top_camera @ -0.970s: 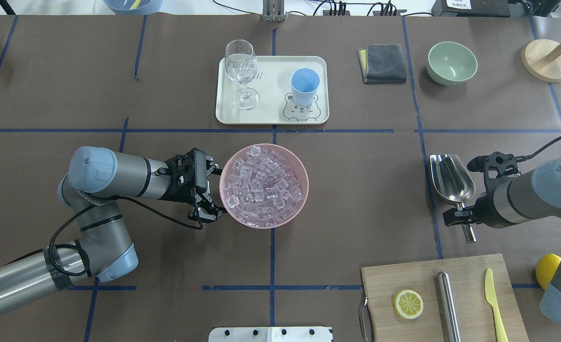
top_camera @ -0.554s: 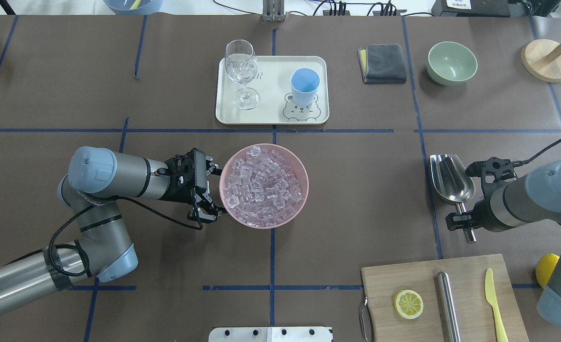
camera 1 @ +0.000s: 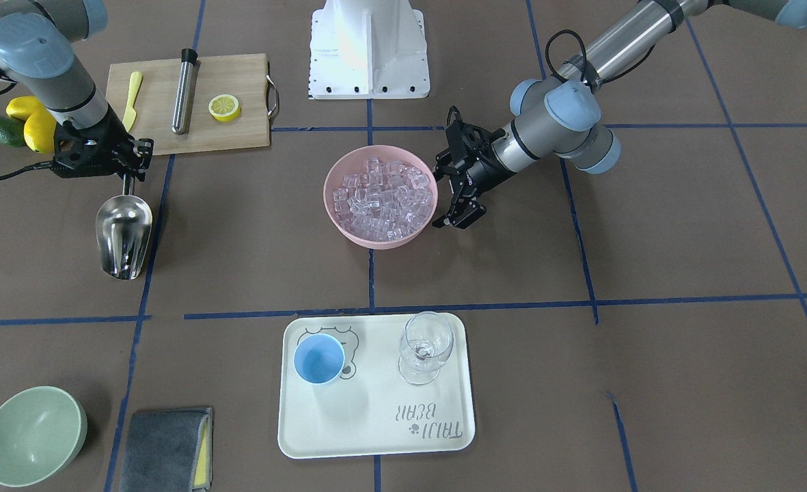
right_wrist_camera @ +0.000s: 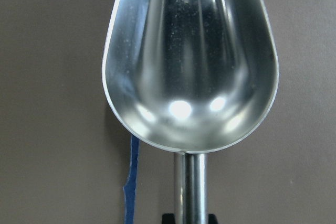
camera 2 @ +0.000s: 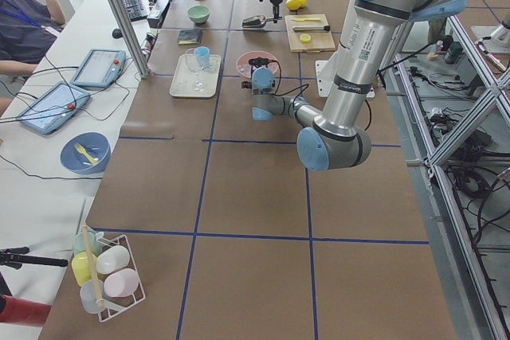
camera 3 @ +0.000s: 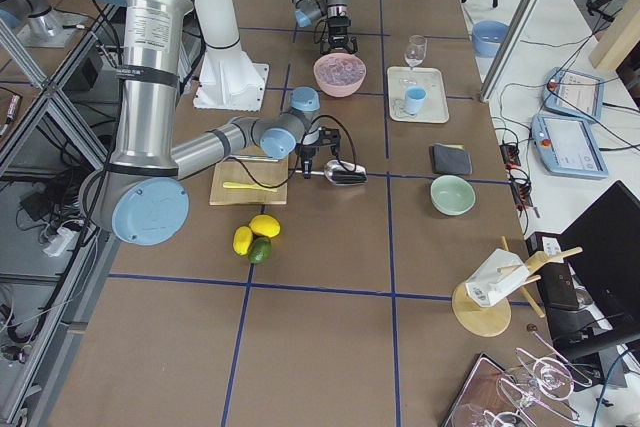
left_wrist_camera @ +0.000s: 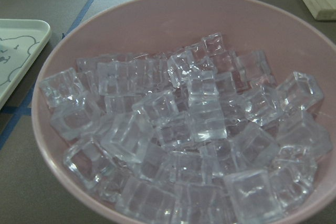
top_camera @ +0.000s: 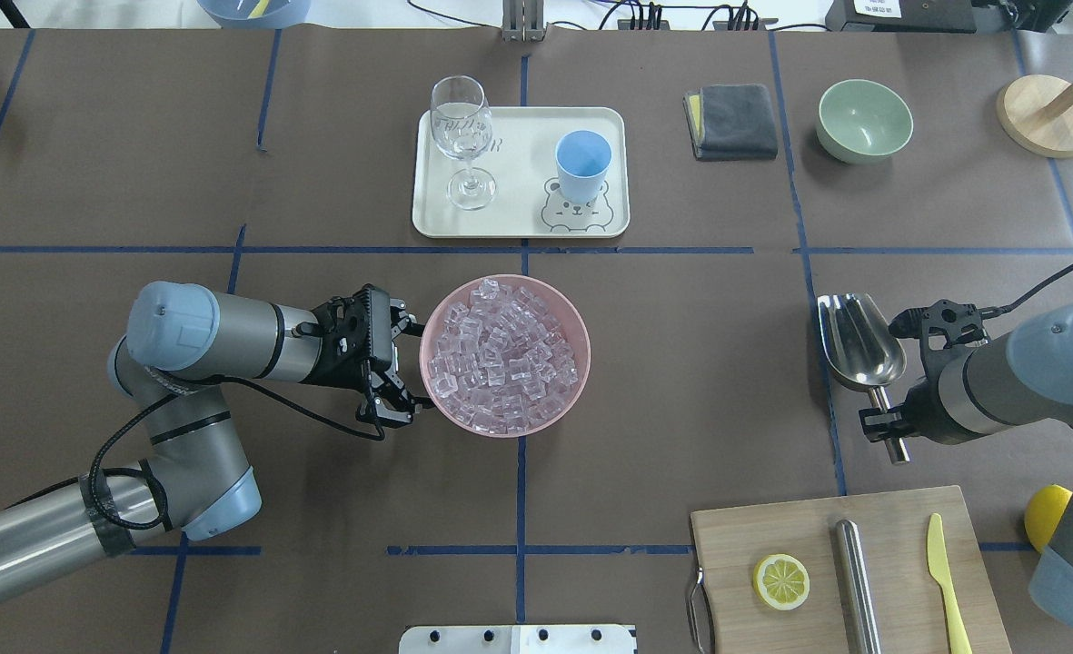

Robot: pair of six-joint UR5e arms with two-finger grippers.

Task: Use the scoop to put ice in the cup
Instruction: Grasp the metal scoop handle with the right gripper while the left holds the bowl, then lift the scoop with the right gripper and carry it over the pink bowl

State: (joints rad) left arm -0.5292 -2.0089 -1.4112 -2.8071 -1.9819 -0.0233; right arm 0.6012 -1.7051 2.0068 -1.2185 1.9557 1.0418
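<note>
The ice [top_camera: 500, 354] fills a pink bowl [top_camera: 550, 418] at the table's middle; it also fills the left wrist view [left_wrist_camera: 178, 129]. My left gripper [top_camera: 409, 368] is open, its fingers spread beside the bowl's left rim. The silver scoop [top_camera: 859, 341] lies to the right, trough pointing away from the robot. My right gripper [top_camera: 883, 420] is shut on its thin handle; the trough is empty in the right wrist view [right_wrist_camera: 189, 61]. The light-blue cup [top_camera: 583, 162] stands empty on the cream tray [top_camera: 518, 218], also seen from the front [camera 1: 318, 359].
A stemmed glass [top_camera: 461, 127] stands on the tray beside the cup. A grey cloth [top_camera: 731, 121] and a green bowl [top_camera: 864, 118] are at the far right. A cutting board [top_camera: 772, 527] with a lemon slice, steel cylinder and yellow knife lies near my right arm.
My right gripper has come down a little and closed on the scoop's handle and the scoop has turned a little with it. The left arm and the bowl have barely moved.
</note>
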